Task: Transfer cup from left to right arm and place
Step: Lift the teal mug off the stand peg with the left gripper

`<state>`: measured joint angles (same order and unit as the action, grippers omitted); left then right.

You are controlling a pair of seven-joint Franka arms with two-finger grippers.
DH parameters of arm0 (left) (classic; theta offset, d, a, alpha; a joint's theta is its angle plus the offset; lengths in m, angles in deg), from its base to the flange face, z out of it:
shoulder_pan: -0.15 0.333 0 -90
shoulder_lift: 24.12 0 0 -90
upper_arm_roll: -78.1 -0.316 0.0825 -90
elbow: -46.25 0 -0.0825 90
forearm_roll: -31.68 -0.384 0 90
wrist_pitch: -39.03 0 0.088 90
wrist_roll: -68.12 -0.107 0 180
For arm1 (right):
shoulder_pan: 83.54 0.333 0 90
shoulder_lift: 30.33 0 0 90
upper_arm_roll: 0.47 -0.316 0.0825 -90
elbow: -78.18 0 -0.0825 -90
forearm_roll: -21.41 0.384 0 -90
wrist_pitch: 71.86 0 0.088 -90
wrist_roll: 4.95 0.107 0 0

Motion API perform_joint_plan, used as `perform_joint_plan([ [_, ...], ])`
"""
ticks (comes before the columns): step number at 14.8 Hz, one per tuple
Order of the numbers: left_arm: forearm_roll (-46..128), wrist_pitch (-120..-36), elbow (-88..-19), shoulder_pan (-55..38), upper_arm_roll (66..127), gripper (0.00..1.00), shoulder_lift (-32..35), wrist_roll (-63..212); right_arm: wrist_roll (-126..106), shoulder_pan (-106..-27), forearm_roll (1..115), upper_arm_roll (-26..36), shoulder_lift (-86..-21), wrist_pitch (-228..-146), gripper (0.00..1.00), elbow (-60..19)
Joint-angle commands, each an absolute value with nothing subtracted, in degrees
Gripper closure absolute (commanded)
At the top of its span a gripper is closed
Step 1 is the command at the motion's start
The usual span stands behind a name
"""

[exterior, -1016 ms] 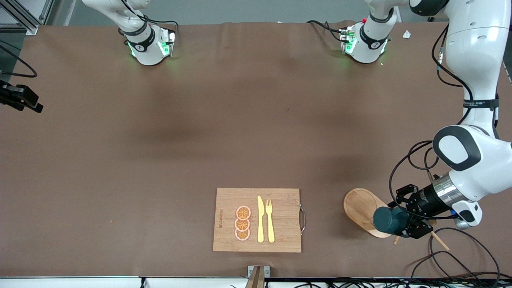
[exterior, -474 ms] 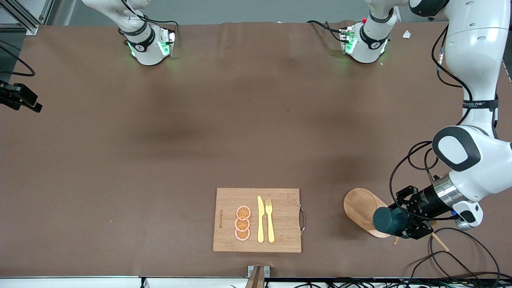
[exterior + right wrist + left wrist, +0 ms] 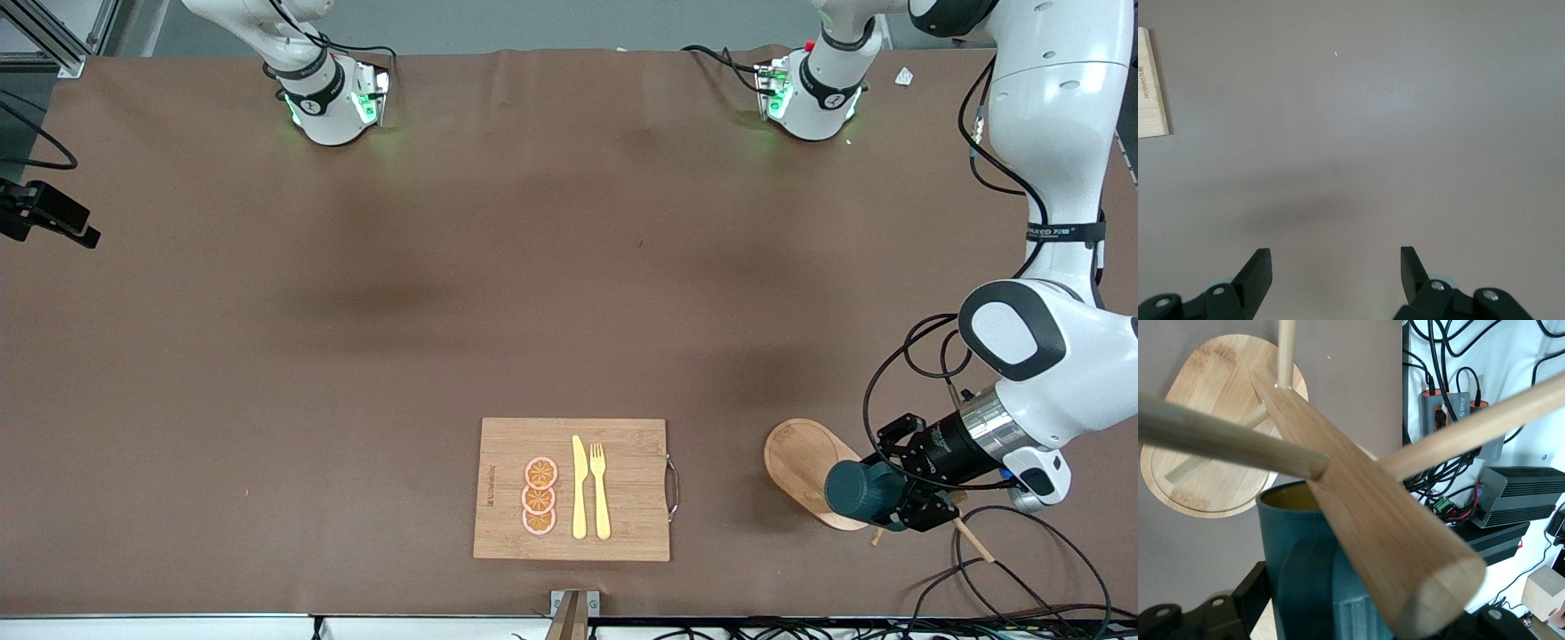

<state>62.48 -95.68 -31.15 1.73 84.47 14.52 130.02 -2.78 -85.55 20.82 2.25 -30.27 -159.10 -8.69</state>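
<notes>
The brown table (image 3: 444, 311) is carrying two arms. The left arm is reaching down at its own end of the table. The left gripper (image 3: 900, 505) is clamping the cup (image 3: 855, 492), with its fingers closed on the teal wall. The cup is lying sideways in that grip, over the edge of the wooden stand (image 3: 800, 462) nearest the front camera. In the left wrist view, its yellow inside is showing just beside the stand's pegs.

The right gripper (image 3: 1335, 257) is hovering over bare table at the right arm's end, with its fingers spread apart and nothing between them.

There is one cutting board (image 3: 622, 436), near the table's camera-side edge, one stand and one cup. One knife (image 3: 579, 489), one fork (image 3: 600, 489) and three orange slices (image 3: 540, 497) are resting on the board.

Compared with a second ago, the cup is sitting slightly more toward the cutting board, and the right gripper is sitting at about the same height in the front view.
</notes>
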Motion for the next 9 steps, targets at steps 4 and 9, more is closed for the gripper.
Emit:
perform_joint_plan([
  [4, 62.97, -95.18, -30.21, 1.56, 85.57, 0.31, 11.49, 132.97, -2.4, -85.92, 21.58, 1.99, -30.42, -158.96, 0.11, -8.13],
  [9, 59.03, -90.53, -30.22, -0.28, 86.98, 0.31, 8.06, 136.49, -3.1, -86.09, 21.49, 1.99, -30.42, -158.78, 0.39, -8.22],
])
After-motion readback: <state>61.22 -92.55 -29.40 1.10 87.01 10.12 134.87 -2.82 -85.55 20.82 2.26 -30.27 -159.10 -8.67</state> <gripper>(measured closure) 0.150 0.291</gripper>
